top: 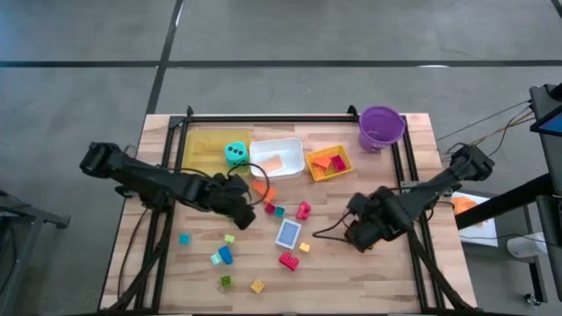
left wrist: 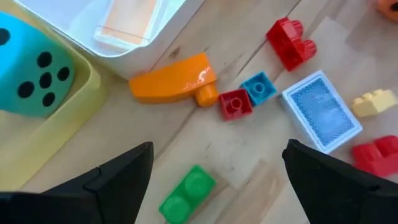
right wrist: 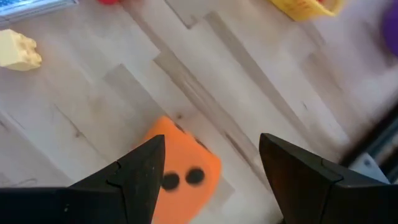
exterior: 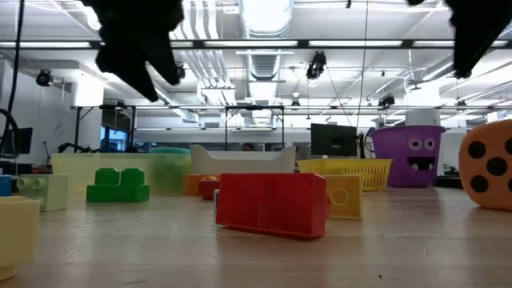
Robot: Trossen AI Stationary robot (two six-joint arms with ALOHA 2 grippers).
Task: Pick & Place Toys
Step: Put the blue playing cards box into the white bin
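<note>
Small bright blocks lie scattered on the wooden table (top: 176, 272). My left gripper (left wrist: 217, 149) is open above the table, over a green block (left wrist: 186, 202) and near an orange piece (left wrist: 174, 79) and a blue card (left wrist: 322, 111). It also shows in the high view (top: 241, 209). My right gripper (right wrist: 211, 140) is open above the orange die (right wrist: 180, 168), which rests on the table at the right (exterior: 488, 172). The gripper (top: 360, 230) hides the die in the high view. The teal die (top: 234, 154) sits in the yellow tray (top: 202, 145). An orange card (top: 274, 164) lies in the white tray (top: 294, 149).
A purple bucket (top: 382, 127) stands at the far right corner, with a small yellow basket (top: 329, 162) holding orange and red pieces beside the white tray. A red block (top: 288, 260) and a yellow block (top: 304, 247) lie near the blue card. A black frame (top: 263, 117) runs along the far edge.
</note>
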